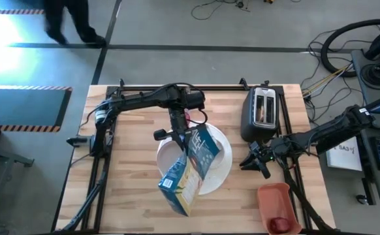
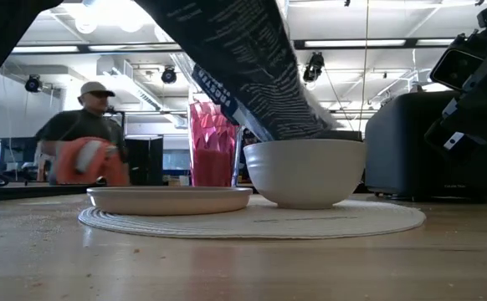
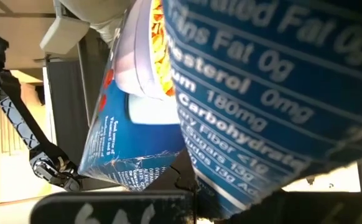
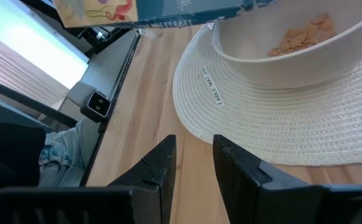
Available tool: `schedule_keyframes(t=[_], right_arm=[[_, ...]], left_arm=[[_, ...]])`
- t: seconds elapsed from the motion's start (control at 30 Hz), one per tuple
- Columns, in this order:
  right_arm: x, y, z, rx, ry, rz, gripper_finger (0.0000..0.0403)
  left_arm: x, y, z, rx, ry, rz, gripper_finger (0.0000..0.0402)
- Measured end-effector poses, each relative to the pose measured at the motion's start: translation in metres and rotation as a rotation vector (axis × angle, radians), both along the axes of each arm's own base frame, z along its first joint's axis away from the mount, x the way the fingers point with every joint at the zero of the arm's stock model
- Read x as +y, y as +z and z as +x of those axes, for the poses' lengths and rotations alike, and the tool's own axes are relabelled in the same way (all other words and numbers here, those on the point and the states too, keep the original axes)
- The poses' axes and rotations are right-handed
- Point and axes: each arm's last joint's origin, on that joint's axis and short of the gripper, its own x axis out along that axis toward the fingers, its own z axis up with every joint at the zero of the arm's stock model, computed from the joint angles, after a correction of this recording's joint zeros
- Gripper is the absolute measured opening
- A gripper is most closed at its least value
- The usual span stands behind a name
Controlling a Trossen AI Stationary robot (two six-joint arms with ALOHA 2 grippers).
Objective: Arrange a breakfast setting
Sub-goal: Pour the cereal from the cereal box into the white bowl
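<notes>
My left gripper (image 1: 182,138) is shut on a blue cereal box (image 1: 189,166), which slants above a round woven placemat (image 1: 221,163). On the mat stand a small white bowl (image 2: 305,171) with a few cereal flakes in it (image 4: 299,37) and, to its left, a pale plate (image 2: 168,199). The box's lower end (image 2: 302,125) hangs just over the bowl. A pink tumbler (image 2: 214,142) stands behind them. My right gripper (image 4: 193,140) waits to the right of the mat, low over the table, its fingers a little apart with nothing between them. My left gripper holds the cereal box near its far end (image 1: 191,136), coming from the table's far side and slanting down. The box itself hides the place of contact in the wrist view. The box is lifted clear and tilted, its near end higher and its far end down over the bowl.
A black two-slot toaster (image 1: 262,111) stands at the far right, behind my right gripper. An orange-red tray (image 1: 278,202) with a dark-red fruit (image 1: 280,224) lies at the near right corner. Bare wood lies left of and in front of the mat. A person (image 2: 84,134) shows beyond the table.
</notes>
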Motion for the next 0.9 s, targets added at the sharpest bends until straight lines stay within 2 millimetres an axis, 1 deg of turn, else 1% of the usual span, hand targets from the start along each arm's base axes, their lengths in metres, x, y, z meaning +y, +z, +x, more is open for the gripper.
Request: schedule_keyframes(t=[0.33,0.5,0.9], right_arm=[[0.000,0.000,0.000,0.000,-0.001,0.000,0.0095],[0.000,0.000,0.000,0.000,-0.001,0.000,0.0095],[0.000,0.000,0.000,0.000,-0.001,0.000,0.0095]], left_arm=[[0.001,-0.002,0.000,0.020,0.005,-0.007,0.0000],[0.009,-0.001,-0.002,0.046,0.036,-0.019,0.0000],[0.013,0.005,-0.002,0.044,0.053,-0.040,0.0000]])
